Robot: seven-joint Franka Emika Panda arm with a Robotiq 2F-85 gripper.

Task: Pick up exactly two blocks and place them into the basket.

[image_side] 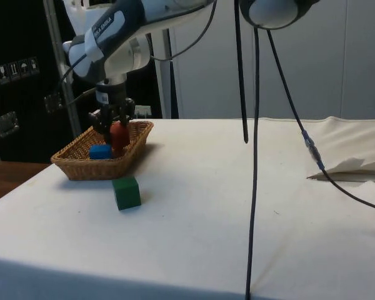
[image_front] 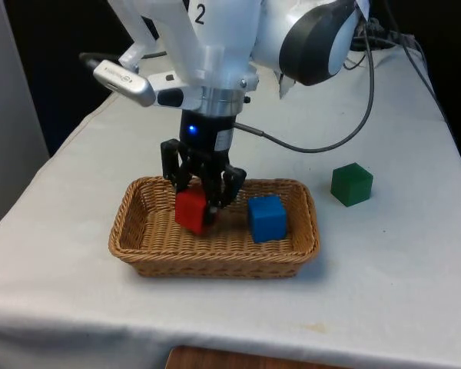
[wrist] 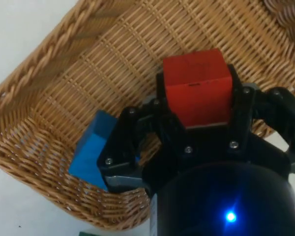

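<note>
The gripper (image_front: 197, 201) squeezes the red block (image_front: 190, 211) low inside the basket (image_front: 215, 257) — it might bump the blue block (image_front: 266, 217) beside it.

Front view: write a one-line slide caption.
The tool holds a red block inside the basket beside a blue block; a green block waits outside.

Woven wicker basket (image_front: 215, 257), matt cloth (image_front: 384, 269)
</note>
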